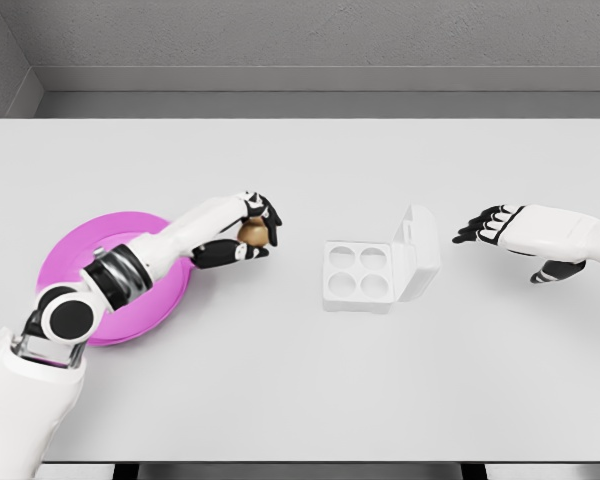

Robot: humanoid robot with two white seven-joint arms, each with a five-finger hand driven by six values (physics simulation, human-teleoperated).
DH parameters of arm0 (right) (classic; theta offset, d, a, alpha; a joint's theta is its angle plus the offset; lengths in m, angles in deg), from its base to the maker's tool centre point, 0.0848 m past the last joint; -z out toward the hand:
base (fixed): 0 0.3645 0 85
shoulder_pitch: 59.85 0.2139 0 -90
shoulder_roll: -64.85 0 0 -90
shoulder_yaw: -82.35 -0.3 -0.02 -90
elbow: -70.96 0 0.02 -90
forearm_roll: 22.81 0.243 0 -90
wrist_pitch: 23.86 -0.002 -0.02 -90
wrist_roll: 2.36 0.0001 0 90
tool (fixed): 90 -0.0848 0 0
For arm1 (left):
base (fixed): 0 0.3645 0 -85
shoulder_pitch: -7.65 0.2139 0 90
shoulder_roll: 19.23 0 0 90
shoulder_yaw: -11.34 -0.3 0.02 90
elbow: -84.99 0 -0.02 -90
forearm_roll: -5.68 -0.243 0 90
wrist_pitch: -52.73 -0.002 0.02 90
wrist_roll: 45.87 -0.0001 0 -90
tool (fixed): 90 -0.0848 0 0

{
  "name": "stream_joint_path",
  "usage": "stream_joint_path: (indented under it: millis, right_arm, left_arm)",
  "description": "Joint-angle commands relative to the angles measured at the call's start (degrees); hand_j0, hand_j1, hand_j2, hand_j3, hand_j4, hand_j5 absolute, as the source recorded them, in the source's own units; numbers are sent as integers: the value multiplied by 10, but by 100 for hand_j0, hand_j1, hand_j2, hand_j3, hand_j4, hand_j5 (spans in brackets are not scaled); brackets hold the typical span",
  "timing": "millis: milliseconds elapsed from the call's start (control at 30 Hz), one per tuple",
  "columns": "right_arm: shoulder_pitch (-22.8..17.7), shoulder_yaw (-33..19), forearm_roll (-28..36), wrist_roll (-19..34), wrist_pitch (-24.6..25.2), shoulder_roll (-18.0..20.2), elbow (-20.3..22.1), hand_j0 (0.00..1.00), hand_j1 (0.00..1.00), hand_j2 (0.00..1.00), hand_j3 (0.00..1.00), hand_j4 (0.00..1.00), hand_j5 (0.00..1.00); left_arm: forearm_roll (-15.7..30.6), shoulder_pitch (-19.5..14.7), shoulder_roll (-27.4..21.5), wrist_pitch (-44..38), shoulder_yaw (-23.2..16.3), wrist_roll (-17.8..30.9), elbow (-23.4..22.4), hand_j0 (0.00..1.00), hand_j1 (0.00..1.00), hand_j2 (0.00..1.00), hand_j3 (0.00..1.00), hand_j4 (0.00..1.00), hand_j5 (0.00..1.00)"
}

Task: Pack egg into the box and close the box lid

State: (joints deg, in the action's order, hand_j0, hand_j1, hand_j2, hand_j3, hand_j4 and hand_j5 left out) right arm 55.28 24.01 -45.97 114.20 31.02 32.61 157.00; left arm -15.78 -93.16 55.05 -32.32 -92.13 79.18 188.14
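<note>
A brown egg (251,232) is held in my left hand (248,234), whose fingers are curled around it just right of the pink plate (75,255). The white egg box (358,277) lies to the right of that hand with several round cups showing, all bare. Its lid (418,256) stands open, tilted up on the right side. My right hand (500,228) hovers right of the lid with fingers relaxed and nothing in them.
The pink plate sits on the white table (300,390) at the left, partly under my left forearm. The table's far edge meets a grey wall at the back.
</note>
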Motion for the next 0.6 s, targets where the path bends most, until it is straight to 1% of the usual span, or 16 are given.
stream_joint_path:
  millis: [0, 33, 167, 233, 567]
  right_arm:
    - [0, 0, 3, 0, 1, 1, 0, 100, 100, 100, 100, 100, 100]
    - [0, 0, 3, 0, 1, 1, 0, 100, 100, 100, 100, 100, 100]
    - [0, 0, 3, 0, 1, 1, 0, 100, 100, 100, 100, 100, 100]
    - [0, 0, 3, 0, 1, 1, 0, 100, 100, 100, 100, 100, 100]
    - [-1, 0, 3, 0, 1, 2, 0, 100, 100, 100, 100, 100, 100]
  left_arm:
    - [-4, 0, 7, 0, -8, -1, 0, 29, 29, 29, 29, 29, 29]
    - [-8, -1, 16, 0, -9, -1, 0, 29, 29, 29, 29, 29, 29]
    - [-20, -9, 23, -3, -30, -1, -3, 29, 29, 29, 29, 29, 29]
    - [-43, -10, 42, -3, -32, -1, -5, 29, 29, 29, 29, 29, 29]
    - [-68, -16, 82, -4, -60, -1, -10, 28, 28, 28, 28, 28, 28]
